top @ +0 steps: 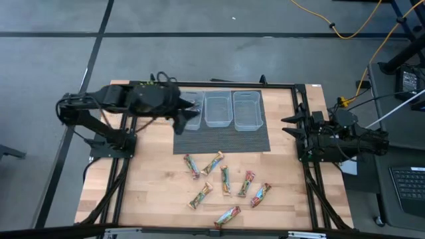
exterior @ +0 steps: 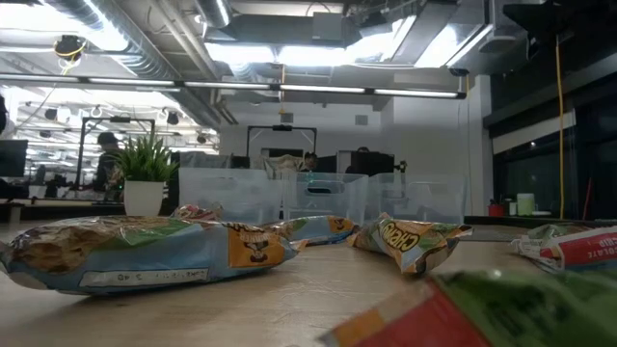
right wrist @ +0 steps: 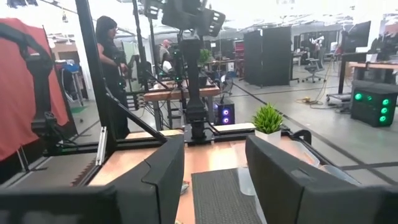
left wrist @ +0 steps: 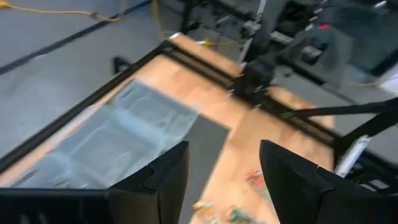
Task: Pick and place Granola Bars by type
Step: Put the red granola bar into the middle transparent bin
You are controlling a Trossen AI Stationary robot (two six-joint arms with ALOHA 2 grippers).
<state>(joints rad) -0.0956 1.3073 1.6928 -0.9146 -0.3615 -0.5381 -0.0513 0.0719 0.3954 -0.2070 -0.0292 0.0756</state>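
From above, the left tool (top: 192,106) hangs over the leftmost of three clear bins (top: 219,108), its dark body hiding most of that bin; its jaws cannot be judged here. The bins stand in a row at the back edge of a dark mat (top: 222,138). Seven Granola Bars (top: 226,180) lie scattered on the wooden desk (top: 153,179) in front of the mat, none touching a tool. The right tool (top: 290,125) waits at the desk's right edge.

In the low view, bars fill the foreground, blurred and partly cut off – though the word CHEWY can be read on one wrapper. The bins show faintly behind them, and a potted plant (exterior: 145,172) stands to the left.

The left wrist view shows its fingers (left wrist: 163,180) spread apart with nothing between them, above the smeared bins.

The right wrist view shows spread, empty fingers (right wrist: 163,171) too – beyond stand the plant and a person (right wrist: 112,68) in the room
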